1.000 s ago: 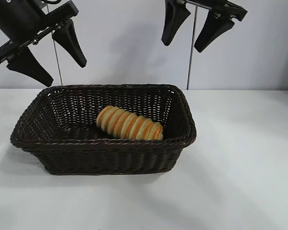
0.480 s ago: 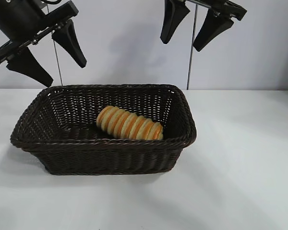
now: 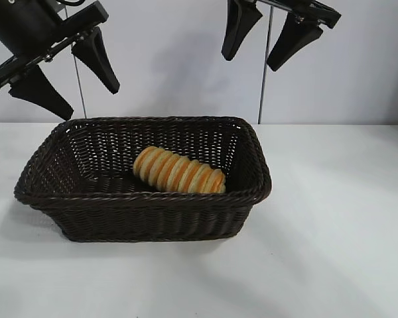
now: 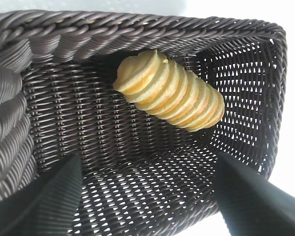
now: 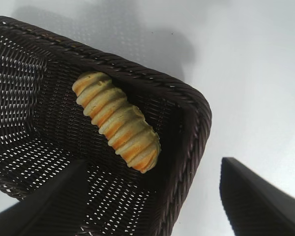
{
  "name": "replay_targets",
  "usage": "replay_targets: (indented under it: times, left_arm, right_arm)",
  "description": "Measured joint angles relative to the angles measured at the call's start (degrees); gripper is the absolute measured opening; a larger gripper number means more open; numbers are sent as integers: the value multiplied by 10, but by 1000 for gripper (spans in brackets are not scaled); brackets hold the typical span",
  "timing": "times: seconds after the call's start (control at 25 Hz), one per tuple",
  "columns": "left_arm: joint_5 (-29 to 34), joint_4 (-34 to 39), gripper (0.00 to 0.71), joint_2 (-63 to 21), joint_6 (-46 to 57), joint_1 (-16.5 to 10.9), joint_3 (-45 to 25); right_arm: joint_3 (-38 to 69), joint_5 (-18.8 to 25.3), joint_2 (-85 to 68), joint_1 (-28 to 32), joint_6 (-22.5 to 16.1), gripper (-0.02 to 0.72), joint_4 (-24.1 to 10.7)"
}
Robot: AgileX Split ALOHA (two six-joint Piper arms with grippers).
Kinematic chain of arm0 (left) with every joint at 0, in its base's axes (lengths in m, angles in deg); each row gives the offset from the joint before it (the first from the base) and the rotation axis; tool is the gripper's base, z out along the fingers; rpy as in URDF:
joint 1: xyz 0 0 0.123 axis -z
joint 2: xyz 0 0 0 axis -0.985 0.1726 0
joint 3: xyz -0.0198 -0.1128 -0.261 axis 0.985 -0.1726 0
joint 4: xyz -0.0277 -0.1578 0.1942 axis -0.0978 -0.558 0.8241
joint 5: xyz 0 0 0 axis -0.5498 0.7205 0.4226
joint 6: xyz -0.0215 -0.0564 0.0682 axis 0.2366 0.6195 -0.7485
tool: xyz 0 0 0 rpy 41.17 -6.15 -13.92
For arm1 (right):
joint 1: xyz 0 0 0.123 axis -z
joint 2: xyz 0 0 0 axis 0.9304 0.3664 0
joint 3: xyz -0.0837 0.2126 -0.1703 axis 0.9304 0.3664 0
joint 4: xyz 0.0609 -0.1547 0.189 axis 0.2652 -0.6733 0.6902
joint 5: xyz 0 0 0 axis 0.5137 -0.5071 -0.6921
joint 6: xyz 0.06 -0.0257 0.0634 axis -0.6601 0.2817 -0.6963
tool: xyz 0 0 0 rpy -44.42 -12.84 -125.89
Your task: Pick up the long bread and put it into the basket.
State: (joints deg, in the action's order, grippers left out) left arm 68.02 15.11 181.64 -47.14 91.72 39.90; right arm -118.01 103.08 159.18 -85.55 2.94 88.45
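The basket point(image 3: 142, 212) sits on the white table point(image 3: 331, 252), and everything else places itself around it. The long bread point(image 3: 178, 171) lies inside the basket on the woven floor, toward the basket's right half and close to the back wall, its length running roughly along that wall with a slight slant. Its right end comes near the basket's right wall; from the right wrist view the bread point(image 5: 117, 121) rests right beside the braided rim point(image 5: 152, 81) there. From the left wrist view the bread point(image 4: 169, 91) lies at the far side of the basket's floor point(image 4: 118, 147) against the wall.

The left gripper point(image 3: 65, 74) hangs above and behind the basket's left rear corner, clear of the rim, with its 2 fingers spread wide and nothing between them. The right gripper point(image 3: 260, 41) hangs high above the basket's right rear corner, likewise spread wide and empty. Neither gripper touches the basket or the bread.
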Motion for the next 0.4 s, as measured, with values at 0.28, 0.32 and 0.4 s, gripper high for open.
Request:
replay_targets:
  times: [0.28,0.32,0.4]
  left_arm:
    - [0,0,541,0,0,0,0]
    - [0,0,541,0,0,0,0]
    - [0,0,541,0,0,0,0]
  right_arm:
    - [0,0,0,0,0,540,0]
    - [0,0,0,0,0,540,0]
    - [0,0,0,0,0,540,0]
